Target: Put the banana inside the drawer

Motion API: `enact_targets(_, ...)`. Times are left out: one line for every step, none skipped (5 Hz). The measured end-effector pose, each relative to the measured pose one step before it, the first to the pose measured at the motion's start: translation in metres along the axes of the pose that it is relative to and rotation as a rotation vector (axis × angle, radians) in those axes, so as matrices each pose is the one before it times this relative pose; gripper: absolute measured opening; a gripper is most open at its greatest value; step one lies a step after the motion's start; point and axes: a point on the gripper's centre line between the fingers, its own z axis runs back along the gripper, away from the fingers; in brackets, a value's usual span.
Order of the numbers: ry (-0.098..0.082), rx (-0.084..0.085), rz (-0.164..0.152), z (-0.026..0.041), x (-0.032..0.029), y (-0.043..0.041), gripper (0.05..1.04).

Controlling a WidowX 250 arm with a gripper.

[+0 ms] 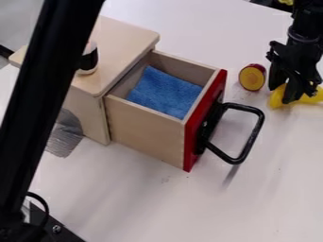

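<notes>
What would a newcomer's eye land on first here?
Probably the open drawer near the centre, with its red front, black handle and blue cloth inside. Next, at the right edge, the black end effector down at the yellow banana, beside a round red-and-yellow piece.

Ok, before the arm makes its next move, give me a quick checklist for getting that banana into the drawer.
1. Drawer pulled open: ok.
2. Gripper at the banana: ok.
3. Banana firmly gripped: cannot tell.
4. Banana lifted off the table: not ok, seems to rest there.
5. Room inside: probably ok, above the blue cloth.
6. Handle out of the way: not ok, juts toward the banana's side.
</notes>
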Motion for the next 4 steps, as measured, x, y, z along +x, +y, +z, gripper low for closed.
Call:
enact_targets(-0.0599,0.0334,0.0742,0.03389,0.00232,0.00351,0.483)
enact_targets(-0.0346,0.0467,0.1409,0.03883,-0.00958,0.00661,0.483)
enact_targets(-0.0274,0.0382,0.1381,0.03983,-0.03005,0.00771,0.483)
enact_targets(-0.0211,0.0226,0.1026,0.02686,-0.04186,0.01259,0.483)
